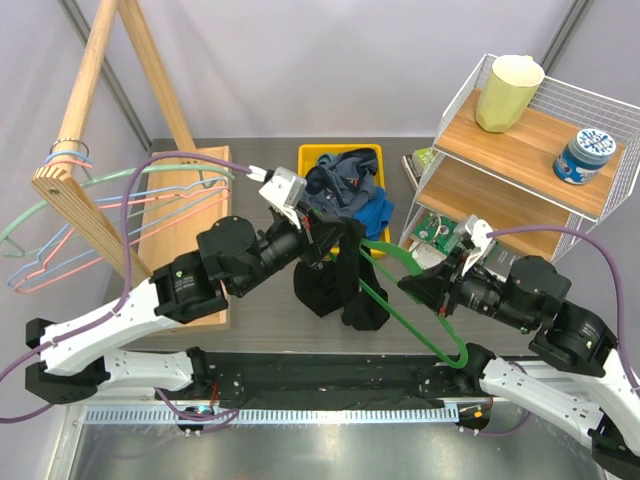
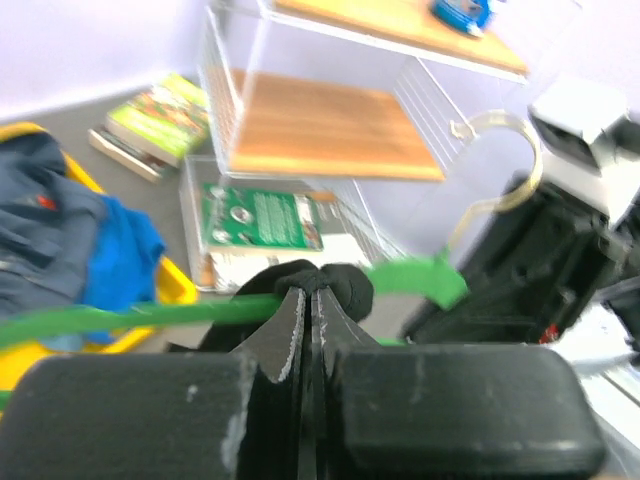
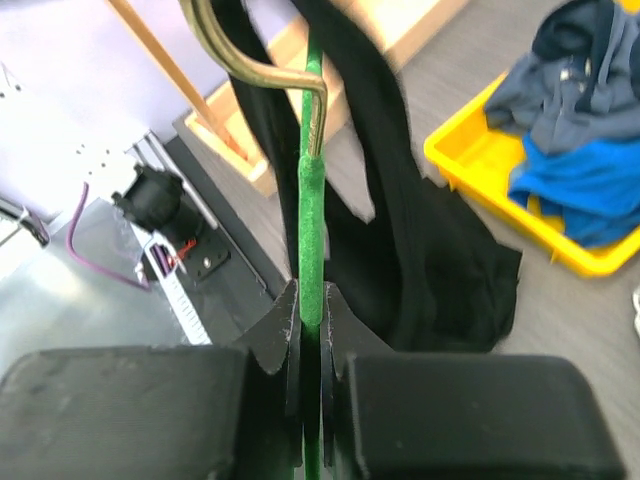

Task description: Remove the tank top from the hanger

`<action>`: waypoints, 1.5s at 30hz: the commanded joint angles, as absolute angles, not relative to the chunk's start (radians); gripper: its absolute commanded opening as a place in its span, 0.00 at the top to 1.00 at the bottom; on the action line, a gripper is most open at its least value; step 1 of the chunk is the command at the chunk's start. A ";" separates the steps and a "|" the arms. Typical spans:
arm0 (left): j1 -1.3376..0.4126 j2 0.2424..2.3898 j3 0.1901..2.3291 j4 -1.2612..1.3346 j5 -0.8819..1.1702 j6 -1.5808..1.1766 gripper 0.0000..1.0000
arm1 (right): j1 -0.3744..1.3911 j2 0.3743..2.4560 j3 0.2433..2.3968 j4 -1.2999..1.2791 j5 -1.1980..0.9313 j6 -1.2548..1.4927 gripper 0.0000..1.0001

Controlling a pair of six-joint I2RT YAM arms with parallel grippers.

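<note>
Overhead cam from rear, 2 wrist cams close-up, shared: hanger

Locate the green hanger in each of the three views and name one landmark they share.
Top external: green hanger slants from centre to lower right.
Left wrist: level band across the middle, above the jaws.
Right wrist: upright at centre, running into the jaws.
Shared landmark: yellow bin, at left, at right.

left gripper pinching tank top (black), green hanger behind
</note>
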State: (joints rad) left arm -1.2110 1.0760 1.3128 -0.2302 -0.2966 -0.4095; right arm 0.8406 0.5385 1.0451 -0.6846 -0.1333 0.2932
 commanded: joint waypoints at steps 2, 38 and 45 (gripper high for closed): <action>-1.213 1.115 1.440 -0.322 -0.538 -0.241 1.00 | 0.844 0.470 1.051 -0.801 -0.143 0.325 0.99; -1.124 0.985 1.387 -0.471 0.055 -0.212 0.20 | 0.845 0.502 1.321 -1.161 -0.130 0.193 0.99; -1.123 0.974 1.457 -0.568 -0.132 -0.216 0.15 | 0.844 0.548 1.270 -1.140 -0.222 0.199 0.99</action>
